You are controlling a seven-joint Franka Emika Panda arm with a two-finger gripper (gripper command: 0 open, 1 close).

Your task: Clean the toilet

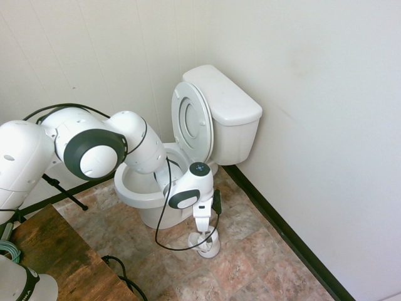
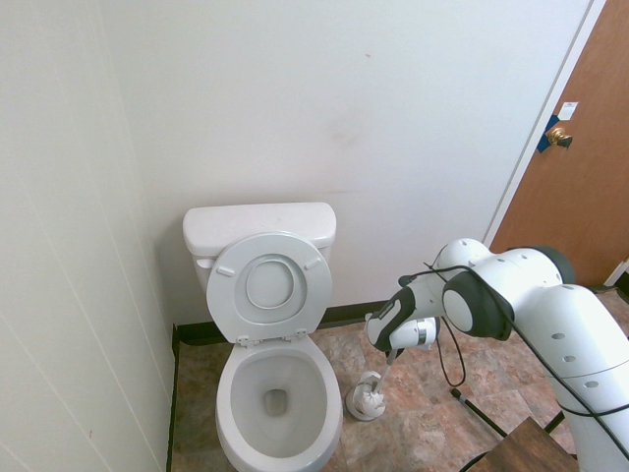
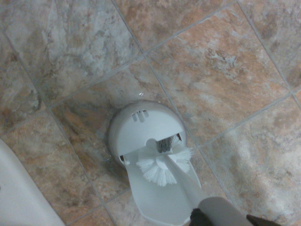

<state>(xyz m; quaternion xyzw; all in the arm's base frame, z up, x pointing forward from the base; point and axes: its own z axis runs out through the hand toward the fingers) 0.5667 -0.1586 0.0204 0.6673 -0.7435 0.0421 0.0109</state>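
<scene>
The hand [image 1: 205, 231] points straight down at the floor just beside the toilet [image 1: 188, 150], and its fingers are closed tight on the thin handle of a toilet brush [image 3: 164, 165]. In the wrist view the white bristle head hangs above the open mouth of the brush holder [image 3: 141, 127], a small rounded white case standing on the brown and grey tiled floor [image 3: 225, 70]; whether the bristles touch the holder's lip cannot be told. The handle widens as it rises toward the hand at the bottom edge of that view.

The toilet stands in the corner of the room, its tank [image 2: 257, 228] against the back wall and its side close to the panelled wall. The seat and lid [image 2: 270, 287] are both raised and lean back against the tank, so the oval bowl [image 2: 280, 393] lies open with a little water at the bottom. In the second exterior view the holder [image 2: 367, 401] sits on the floor close to the bowl, on the side toward the brown door [image 2: 580, 157], and the arm reaches in from that side. A corner of a dark wooden bench [image 1: 53, 251] shows near the arm's base.
</scene>
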